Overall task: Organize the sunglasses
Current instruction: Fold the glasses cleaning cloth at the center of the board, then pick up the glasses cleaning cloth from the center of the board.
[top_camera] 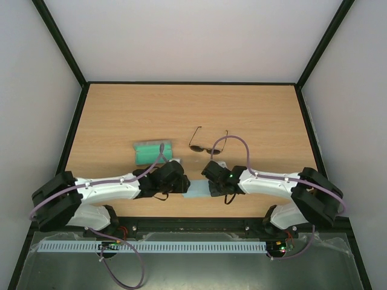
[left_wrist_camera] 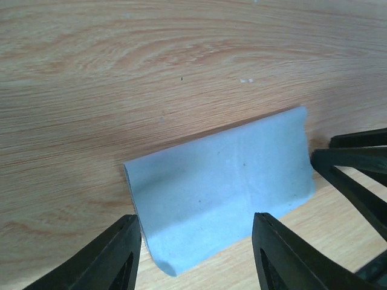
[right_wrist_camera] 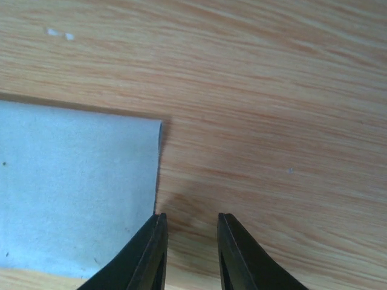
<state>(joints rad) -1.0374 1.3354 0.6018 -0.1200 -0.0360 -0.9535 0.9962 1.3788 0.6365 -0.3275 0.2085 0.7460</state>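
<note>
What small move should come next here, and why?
Probably the right end effector reaches forward to the sunglasses: they lie unfolded on the table, outside the open case, while it hangs empty beside the cloth.

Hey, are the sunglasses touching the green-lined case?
Apart. The top view shows bare tabletop between the sunglasses and the case.

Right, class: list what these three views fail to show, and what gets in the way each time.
- Top view: the cloth's side edges hidden under the left gripper and right gripper.
- Top view: the case partly covered by a cable; lid too small to make out.
- The sunglasses: too small in the top view for lens detail; outside both wrist views.
- Right wrist view: cloth cut off by the left edge.
</note>
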